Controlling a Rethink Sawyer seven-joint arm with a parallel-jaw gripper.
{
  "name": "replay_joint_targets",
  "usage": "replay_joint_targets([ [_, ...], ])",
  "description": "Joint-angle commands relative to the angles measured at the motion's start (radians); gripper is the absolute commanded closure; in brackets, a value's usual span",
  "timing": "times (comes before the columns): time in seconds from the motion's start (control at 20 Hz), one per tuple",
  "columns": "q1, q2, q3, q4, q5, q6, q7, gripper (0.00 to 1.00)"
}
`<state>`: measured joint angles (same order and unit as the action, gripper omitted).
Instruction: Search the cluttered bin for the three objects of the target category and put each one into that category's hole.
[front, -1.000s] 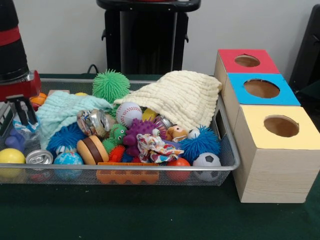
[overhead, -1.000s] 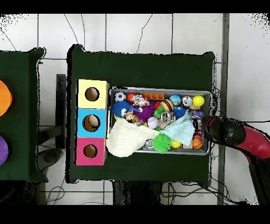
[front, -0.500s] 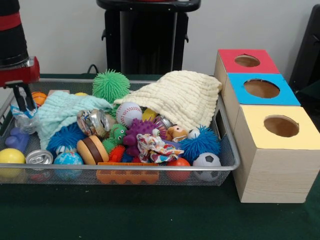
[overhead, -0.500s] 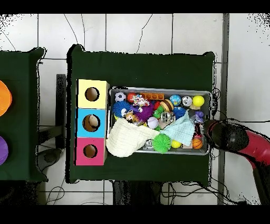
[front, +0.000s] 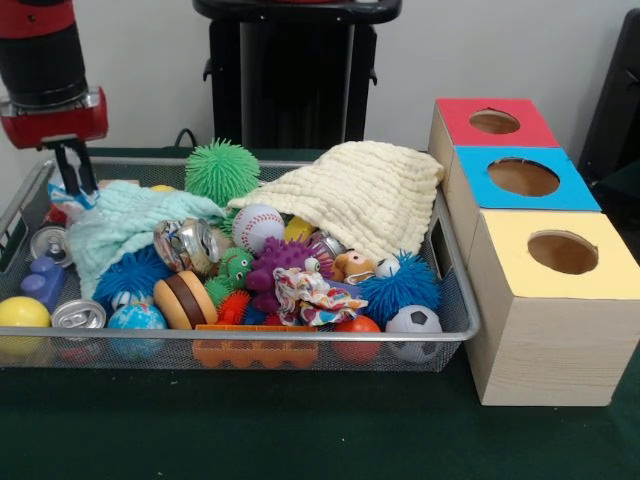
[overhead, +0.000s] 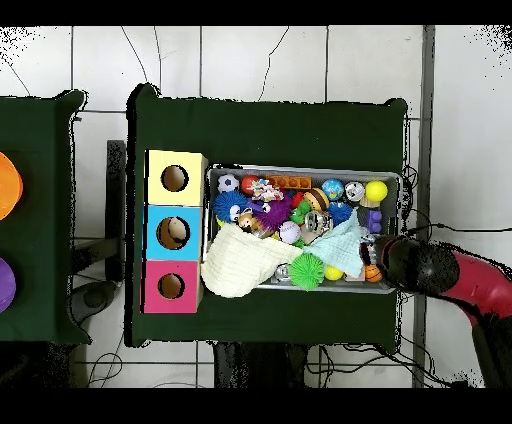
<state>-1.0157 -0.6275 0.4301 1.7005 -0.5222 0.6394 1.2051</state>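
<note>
— Where is the gripper (front: 75, 178) hanging?
— Over the wire bin's (front: 455, 300) far left corner, fingers pinching a crinkly packet (front: 72, 203) beside the mint cloth (front: 125, 225). The boxes (front: 545, 260) are sitting alongside.

A wire bin (front: 455, 300) sat on the bench (front: 300, 440), with three boxes (front: 545, 265) in a row just beside one of its ends. In the bin, a large cloth (front: 360, 195) lay over the toys at the end nearest the boxes, a smaller cloth (front: 125, 225) toward the opposite end.
</note>
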Motion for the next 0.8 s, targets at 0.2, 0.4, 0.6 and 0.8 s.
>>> replay_joint_targets([
  [0.2, 0.09, -0.07, -0.082, 0.148, 0.068, -0.012, 0.233, 1.0],
  [0.4, 0.129, -0.099, -0.111, 0.173, 0.107, -0.008, 0.257, 1.0],
  [0.6, 0.167, -0.127, -0.139, 0.206, 0.152, -0.017, 0.284, 1.0],
  [0.8, 0.208, -0.143, -0.17, 0.243, 0.201, -0.043, 0.318, 1.0],
])
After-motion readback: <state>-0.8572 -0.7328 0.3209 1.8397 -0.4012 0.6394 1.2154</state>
